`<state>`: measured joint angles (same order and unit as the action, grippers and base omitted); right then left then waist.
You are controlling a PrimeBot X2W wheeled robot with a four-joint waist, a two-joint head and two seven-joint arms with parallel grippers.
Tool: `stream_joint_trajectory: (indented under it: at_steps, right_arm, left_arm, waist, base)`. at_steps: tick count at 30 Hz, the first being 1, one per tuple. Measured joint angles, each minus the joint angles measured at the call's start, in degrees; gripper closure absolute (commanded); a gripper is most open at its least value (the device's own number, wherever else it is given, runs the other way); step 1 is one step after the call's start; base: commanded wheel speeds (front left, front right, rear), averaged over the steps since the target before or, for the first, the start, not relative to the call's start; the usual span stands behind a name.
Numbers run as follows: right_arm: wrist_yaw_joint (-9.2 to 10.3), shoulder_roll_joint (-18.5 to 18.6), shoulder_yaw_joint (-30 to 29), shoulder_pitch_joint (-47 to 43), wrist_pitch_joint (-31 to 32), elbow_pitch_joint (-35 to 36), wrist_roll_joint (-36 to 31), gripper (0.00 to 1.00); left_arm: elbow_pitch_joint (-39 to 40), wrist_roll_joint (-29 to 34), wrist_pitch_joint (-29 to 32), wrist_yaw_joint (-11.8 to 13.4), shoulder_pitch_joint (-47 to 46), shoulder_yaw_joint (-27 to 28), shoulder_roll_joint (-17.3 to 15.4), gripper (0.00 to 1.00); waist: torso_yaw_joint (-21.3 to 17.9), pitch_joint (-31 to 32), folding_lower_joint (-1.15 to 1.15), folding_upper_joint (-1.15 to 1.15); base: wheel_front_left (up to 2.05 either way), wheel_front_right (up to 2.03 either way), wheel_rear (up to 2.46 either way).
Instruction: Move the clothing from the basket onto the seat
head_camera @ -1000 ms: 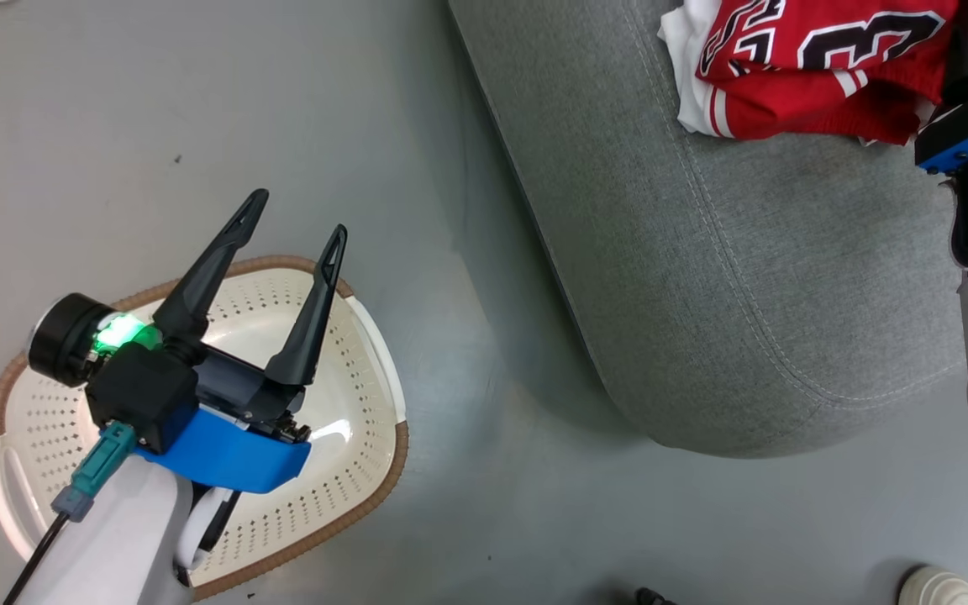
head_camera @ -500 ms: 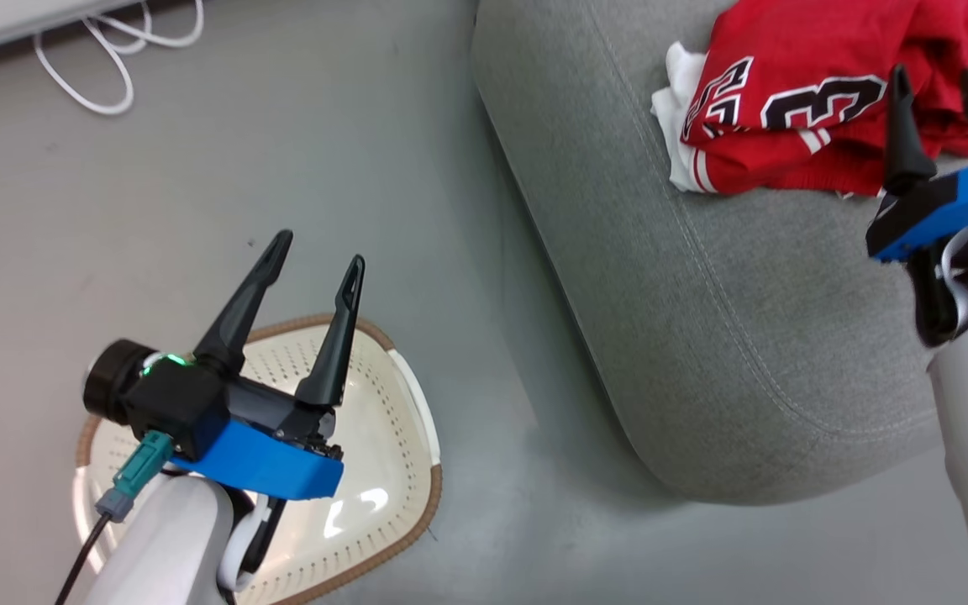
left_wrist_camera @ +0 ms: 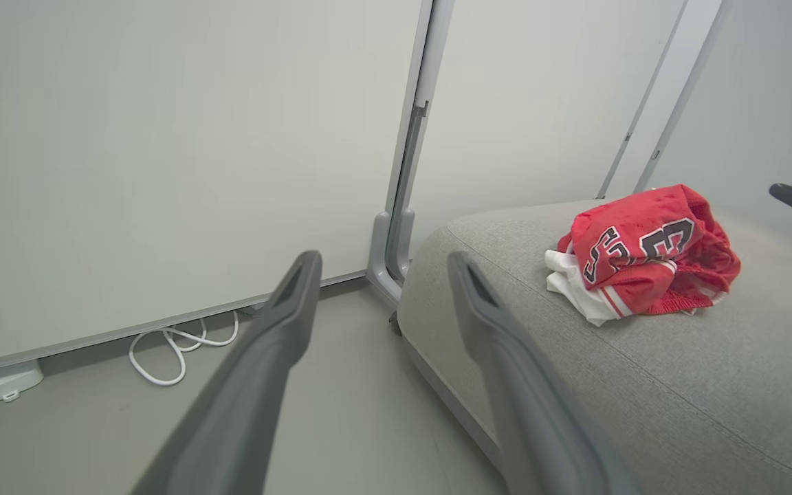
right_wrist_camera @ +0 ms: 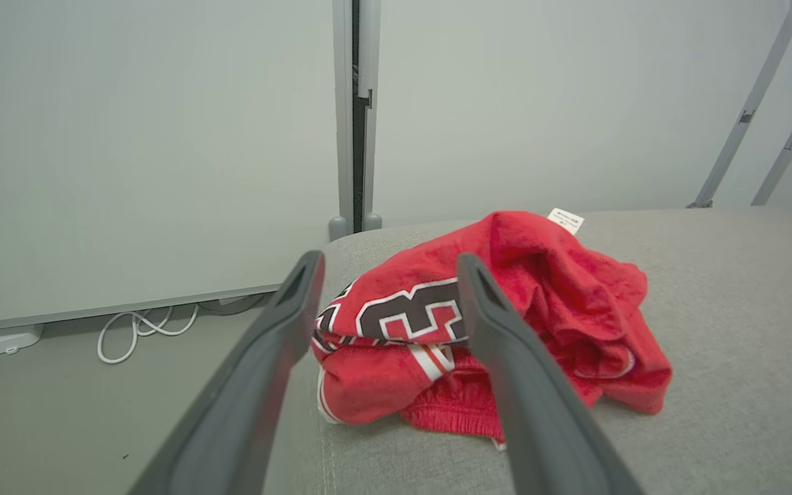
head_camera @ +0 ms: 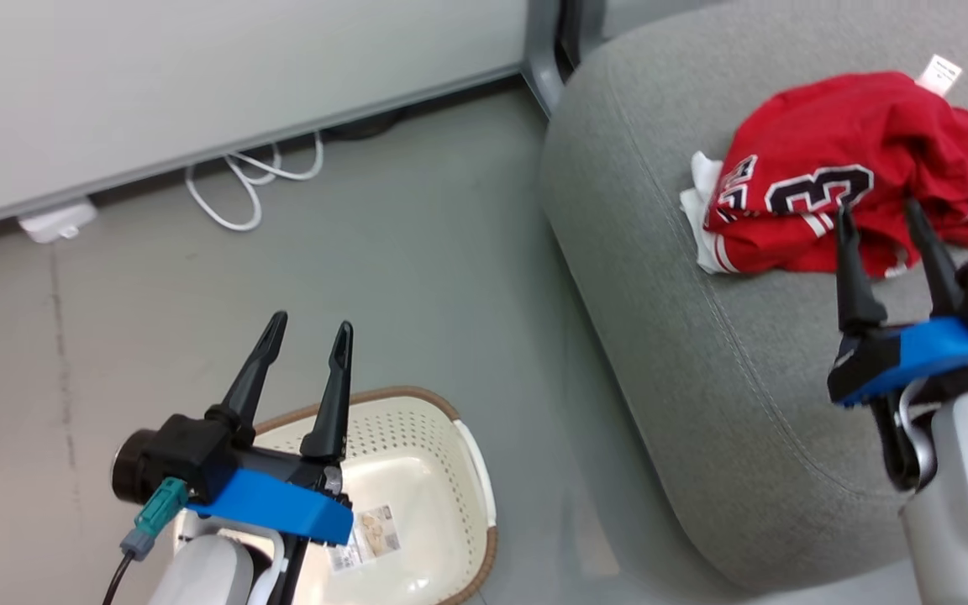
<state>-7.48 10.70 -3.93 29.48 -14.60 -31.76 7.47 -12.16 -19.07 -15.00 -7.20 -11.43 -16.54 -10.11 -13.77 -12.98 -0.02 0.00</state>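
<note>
Progress: clothing [head_camera: 854,160] lies on the seat [head_camera: 702,353] | basket [head_camera: 417,433] looks empty, nothing left to move | jaws: both pairs released, holding nothing

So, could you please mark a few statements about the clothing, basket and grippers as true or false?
1. The clothing lies on the seat. True.
2. The basket holds a garment. False: its visible inside has a label, no clothing.
3. The right gripper is shut on the clothing. False: it is open, holding nothing.
4. The left gripper is open, above the basket. True.
5. A white cable lies on the floor. True.
</note>
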Motion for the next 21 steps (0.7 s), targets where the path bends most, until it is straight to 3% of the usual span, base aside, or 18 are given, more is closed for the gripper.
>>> stream_joint_trajectory:
  at_steps: [9,21]
  right_arm:
    - [0.0,-5.8,-1.53,-15.34,3.44,13.55,-4.11,0.0]
    - [0.0,-7.66,-1.29,-24.01,5.75,21.39,-5.8,0.0]
  left_arm:
    - [-3.03,0.45,0.0,-0.01,4.68,4.14,2.77,0.0]
    - [-5.46,1.44,0.0,-0.01,6.7,9.37,3.96,0.0]
  waist:
    - [5.27,6.34,0.0,0.0]
    - [10.84,9.8,0.0,0.0]
  base:
    - [0.0,0.0,0.0]
    - [0.0,0.0,0.0]
